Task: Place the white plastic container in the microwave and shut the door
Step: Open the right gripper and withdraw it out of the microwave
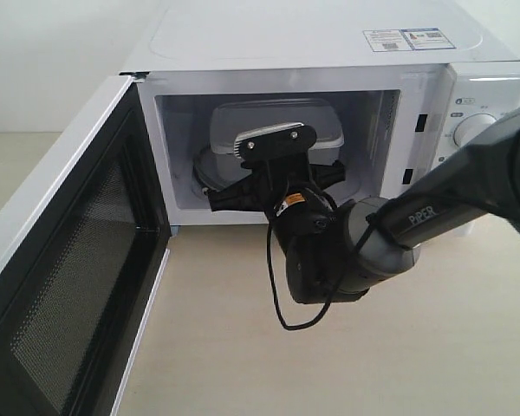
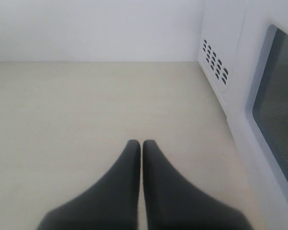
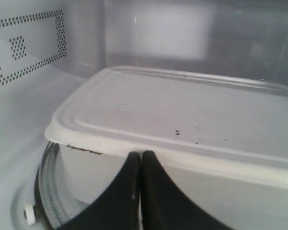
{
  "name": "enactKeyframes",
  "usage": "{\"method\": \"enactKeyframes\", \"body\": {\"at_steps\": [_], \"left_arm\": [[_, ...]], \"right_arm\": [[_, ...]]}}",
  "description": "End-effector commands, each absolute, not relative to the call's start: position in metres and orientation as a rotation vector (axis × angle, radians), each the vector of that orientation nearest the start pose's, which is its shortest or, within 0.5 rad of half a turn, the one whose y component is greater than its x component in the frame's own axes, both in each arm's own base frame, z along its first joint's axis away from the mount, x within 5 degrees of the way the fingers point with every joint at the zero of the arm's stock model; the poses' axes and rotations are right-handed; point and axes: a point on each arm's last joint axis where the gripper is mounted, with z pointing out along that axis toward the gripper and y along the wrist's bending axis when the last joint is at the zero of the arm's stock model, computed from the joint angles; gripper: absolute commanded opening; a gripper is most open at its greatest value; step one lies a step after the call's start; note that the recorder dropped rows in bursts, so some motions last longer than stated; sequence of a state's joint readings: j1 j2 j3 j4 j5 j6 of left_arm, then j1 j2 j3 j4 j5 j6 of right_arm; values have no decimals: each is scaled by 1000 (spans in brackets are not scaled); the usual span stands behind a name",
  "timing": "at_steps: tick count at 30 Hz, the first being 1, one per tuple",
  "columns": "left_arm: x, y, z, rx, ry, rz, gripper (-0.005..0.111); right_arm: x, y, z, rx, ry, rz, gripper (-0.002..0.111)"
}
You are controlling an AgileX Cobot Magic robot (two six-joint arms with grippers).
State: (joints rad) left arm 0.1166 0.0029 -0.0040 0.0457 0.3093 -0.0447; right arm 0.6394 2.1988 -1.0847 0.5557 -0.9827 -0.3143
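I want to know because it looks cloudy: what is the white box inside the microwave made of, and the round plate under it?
The white plastic container looks like matte plastic, a little see-through: it has milky walls and a soft moulded rim. The turntable under it seems to be clear glass, since its edge is shiny and see-through.

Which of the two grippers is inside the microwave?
The right gripper, jaws shut, facing the white plastic container in the microwave. The left gripper is outside, above the table beside the door.
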Motion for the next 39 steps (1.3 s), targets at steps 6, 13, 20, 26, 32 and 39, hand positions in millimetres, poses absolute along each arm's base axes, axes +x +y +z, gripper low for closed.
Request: {"method": "enactKeyframes", "body": {"at_steps": [6, 13, 20, 26, 32, 39], "left_arm": [[54, 7, 185, -125, 1787, 85, 4], [54, 7, 185, -125, 1787, 85, 4], [54, 7, 185, -125, 1787, 85, 4], [54, 7, 185, -125, 1787, 85, 4], [54, 7, 185, -125, 1787, 85, 4], [54, 7, 185, -125, 1787, 85, 4]], "right_arm": [[351, 220, 121, -196, 1670, 99, 0], [305, 208, 141, -252, 1696, 101, 0], [256, 190, 162, -324, 1790, 165, 0], [222, 179, 183, -408, 1942, 294, 0], [187, 175, 201, -577, 2159, 469, 0], [171, 171, 212, -643, 2221, 546, 0]]}}
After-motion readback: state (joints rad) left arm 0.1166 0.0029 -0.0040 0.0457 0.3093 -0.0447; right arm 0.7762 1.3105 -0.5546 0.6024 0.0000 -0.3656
